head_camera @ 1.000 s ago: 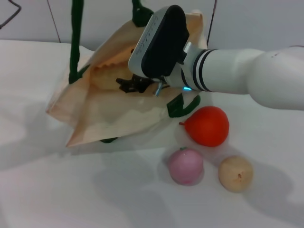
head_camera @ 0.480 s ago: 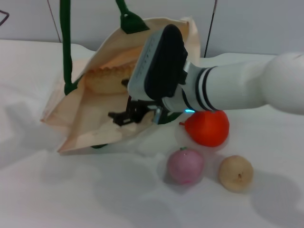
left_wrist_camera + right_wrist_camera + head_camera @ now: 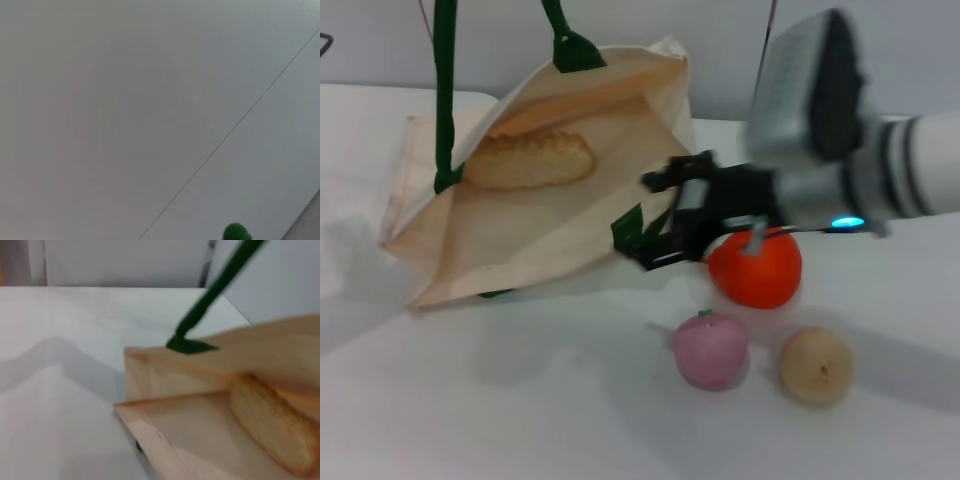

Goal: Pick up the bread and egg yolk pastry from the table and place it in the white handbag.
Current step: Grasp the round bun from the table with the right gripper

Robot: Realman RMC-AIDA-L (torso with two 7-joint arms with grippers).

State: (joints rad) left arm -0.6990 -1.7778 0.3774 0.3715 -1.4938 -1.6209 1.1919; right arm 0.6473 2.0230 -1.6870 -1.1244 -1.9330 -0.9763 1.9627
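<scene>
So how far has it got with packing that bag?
About halfway. The bread already lies inside the white handbag. The right end effector is open and empty, just outside the bag's mouth beside the orange fruit. The egg yolk pastry sits on the table next to the pink fruit, yet to be picked up.

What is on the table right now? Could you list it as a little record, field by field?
bag: white handbag held open by its green handles, mouth toward the robot
inside bag: bread lying on the lower panel
on table: egg yolk pastry, beside the pink fruit; orange fruit behind them
right gripper: empty, fingers apart, outside the bag mouth near the orange fruit
left gripper: not visible
left to do: pastry not yet in the bag
</scene>
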